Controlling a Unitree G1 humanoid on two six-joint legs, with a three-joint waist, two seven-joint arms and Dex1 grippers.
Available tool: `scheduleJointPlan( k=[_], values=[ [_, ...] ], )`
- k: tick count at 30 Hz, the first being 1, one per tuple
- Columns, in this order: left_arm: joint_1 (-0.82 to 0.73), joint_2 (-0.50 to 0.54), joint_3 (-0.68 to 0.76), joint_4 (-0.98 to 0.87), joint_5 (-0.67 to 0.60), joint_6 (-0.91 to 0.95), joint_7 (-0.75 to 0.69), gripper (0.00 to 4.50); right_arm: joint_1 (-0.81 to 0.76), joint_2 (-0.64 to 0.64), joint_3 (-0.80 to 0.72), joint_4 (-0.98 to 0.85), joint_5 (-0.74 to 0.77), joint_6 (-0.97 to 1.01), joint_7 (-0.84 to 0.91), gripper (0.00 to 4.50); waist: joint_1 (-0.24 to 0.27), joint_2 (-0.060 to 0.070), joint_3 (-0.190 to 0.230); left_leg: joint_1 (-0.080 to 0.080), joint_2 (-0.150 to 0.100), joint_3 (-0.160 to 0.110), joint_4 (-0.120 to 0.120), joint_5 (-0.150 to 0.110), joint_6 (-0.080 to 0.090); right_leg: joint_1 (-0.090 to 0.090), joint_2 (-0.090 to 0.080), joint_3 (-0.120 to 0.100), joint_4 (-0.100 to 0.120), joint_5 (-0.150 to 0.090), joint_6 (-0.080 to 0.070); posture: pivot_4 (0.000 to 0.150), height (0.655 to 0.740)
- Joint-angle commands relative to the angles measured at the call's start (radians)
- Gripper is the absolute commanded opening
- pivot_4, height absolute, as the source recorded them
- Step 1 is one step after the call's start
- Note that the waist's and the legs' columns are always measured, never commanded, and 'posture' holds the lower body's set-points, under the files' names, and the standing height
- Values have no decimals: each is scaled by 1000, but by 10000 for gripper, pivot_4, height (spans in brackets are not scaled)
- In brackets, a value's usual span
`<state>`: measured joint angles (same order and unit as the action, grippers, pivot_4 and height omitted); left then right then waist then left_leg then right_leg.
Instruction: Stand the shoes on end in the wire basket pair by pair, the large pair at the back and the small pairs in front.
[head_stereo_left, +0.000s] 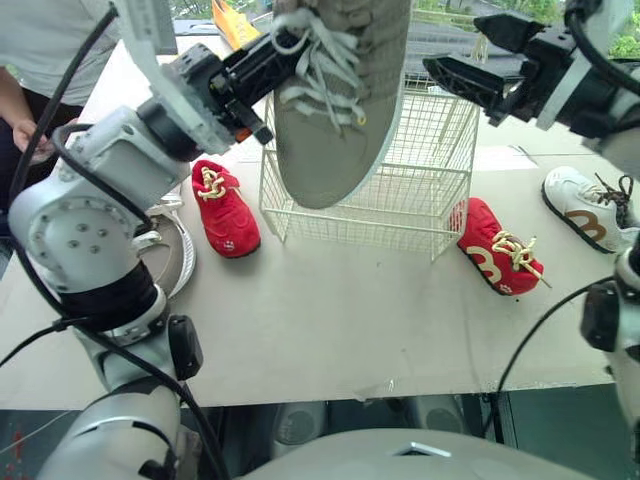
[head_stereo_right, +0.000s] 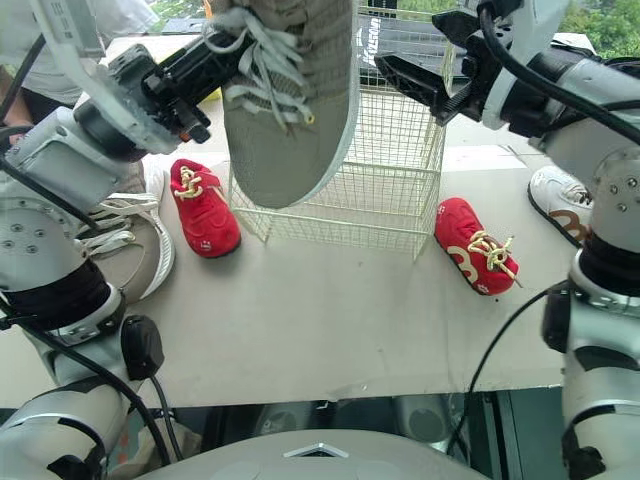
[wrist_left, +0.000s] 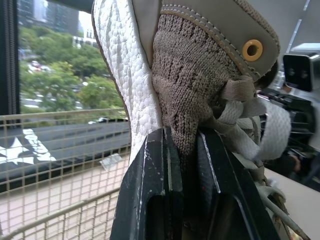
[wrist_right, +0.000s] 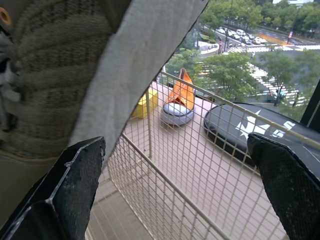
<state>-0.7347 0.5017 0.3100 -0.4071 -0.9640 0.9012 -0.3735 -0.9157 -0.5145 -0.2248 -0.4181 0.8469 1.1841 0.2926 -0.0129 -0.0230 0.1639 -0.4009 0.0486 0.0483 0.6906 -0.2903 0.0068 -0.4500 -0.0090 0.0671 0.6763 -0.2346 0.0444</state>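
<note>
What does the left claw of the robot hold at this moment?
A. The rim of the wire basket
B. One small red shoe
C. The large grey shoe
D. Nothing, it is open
C: the left claw is shut on the knit upper of the large grey shoe, which hangs toe down in the air near the wire basket.
</note>
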Motion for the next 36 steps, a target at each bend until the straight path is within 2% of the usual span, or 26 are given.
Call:
scheduleJointPlan(
  k=[1, 3, 7, 12, 13, 14, 19, 21, 22, 25, 26, 27, 28, 30, 36],
  values=[
    [-5, -8, -49, -60, 79, -105, 0, 1272, -32, 53, -90, -56, 118, 59, -89, 45000, 0, 0, 0, 0, -1, 0, 0, 0, 0, 0, 0, 0, 0, 0, 0, 1500, 7400],
    [-7, -24, -56, -51, 88, -118, 18, 1271, -38, 81, -114, -51, 193, 90, -122, 45000, 0, 0, 0, 0, -2, 0, 0, 0, 0, 0, -1, 0, -1, 0, 0, 1500, 7400],
    [-2, -31, -100, -69, 106, -138, -8, 1270, -15, 134, -112, -54, 243, 84, -202, 45000, -3, 0, 0, -1, -2, -1, 0, 0, 0, 0, -1, 0, -1, 0, 0, 1500, 7400],
    [-9, -38, -111, -92, 61, -121, -9, 1269, 9, 165, -62, -32, 202, 57, -252, 45000, -6, 0, 0, -1, -2, -1, -1, 0, 0, 0, -1, -1, -1, 0, 0, 1500, 7400],
    [-9, -39, -108, -94, 51, -118, -5, 1268, 15, 161, -54, -29, 192, 49, -252, 39584, -6, 0, 0, -1, -2, -1, -1, 0, 0, 0, -1, -1, -1, 0, 0, 1500, 7400],
    [-6, -35, -106, -96, 45, -114, -8, 1265, 22, 160, -52, -29, 192, 39, -249, 36212, -6, 0, 0, -1, -2, -1, -1, 0, 0, 0, -1, -1, -1, 0, 0, 1500, 7400],
    [8, -10, -110, -104, 35, -103, -24, 1258, 59, 135, -54, -38, 202, 7, -216, 13943, -6, 0, 0, -1, -2, -1, -1, 0, 1, 0, -1, -1, -2, 0, 0, 1500, 7400],
    [11, -9, -117, -107, 24, -98, -29, 1255, 78, 118, -56, -46, 207, -6, -195, 7771, -4, 0, 0, -1, -2, -1, -1, 0, 1, 0, -1, -2, -2, 0, 0, 1500, 7400],
    [18, -25, -116, -113, 3, -94, -17, 1254, 39, 132, -43, -39, 213, 0, -219, 5937, -4, 0, 0, -1, -2, -1, -1, 0, 1, 0, -1, -2, -3, 0, 0, 1500, 7400],
    [34, -49, -110, -133, -44, -76, 27, 17117, -44, 155, -25, -16, 223, 1, -270, 3434, -12, 0, 0, -1, -1, -2, -1, 0, 1, 0, -1, -1, -2, 0, 0, 1500, 7400],
    [42, -64, -98, -139, -43, -83, 63, 18943, -51, 152, -31, -12, 224, -7, -272, 3336, -14, 0, 0, -1, -1, -2, -1, 0, 1, 0, -1, -2, -2, 0, 0, 1500, 7400],
    [43, -63, -83, -125, -59, -73, 80, 25009, -62, 146, -39, -4, 223, -14, -272, 2932, -14, 0, 0, -1, -1, -3, -2, 0, 1, 1, -1, -2, -3, 0, 0, 1500, 7400],
    [42, -63, -72, -114, -75, -64, 93, 27794, -69, 141, -45, 1, 223, -18, -272, 2809, -15, 0, 0, -1, -1, -3, -2, 0, 1, 1, -1, -2, -3, 0, 0, 1500, 7400],
    [49, -47, -78, -106, -90, -43, 93, 36701, -88, 126, -50, 19, 208, -39, -257, 2731, -16, 0, 0, -1, -1, -4, -2, 0, 1, 1, -1, -2, -3, 0, 0, 1500, 7400],
    [119, -7, -147, -173, -94, 0, 91, 37191, -128, 41, -54, 108, 83, -233, -86, 2655, -17, 0, 0, -1, -2, -3, -3, -1, 1, 1, -1, -3, -6, 0, 0, 1500, 7400]
  ],
)
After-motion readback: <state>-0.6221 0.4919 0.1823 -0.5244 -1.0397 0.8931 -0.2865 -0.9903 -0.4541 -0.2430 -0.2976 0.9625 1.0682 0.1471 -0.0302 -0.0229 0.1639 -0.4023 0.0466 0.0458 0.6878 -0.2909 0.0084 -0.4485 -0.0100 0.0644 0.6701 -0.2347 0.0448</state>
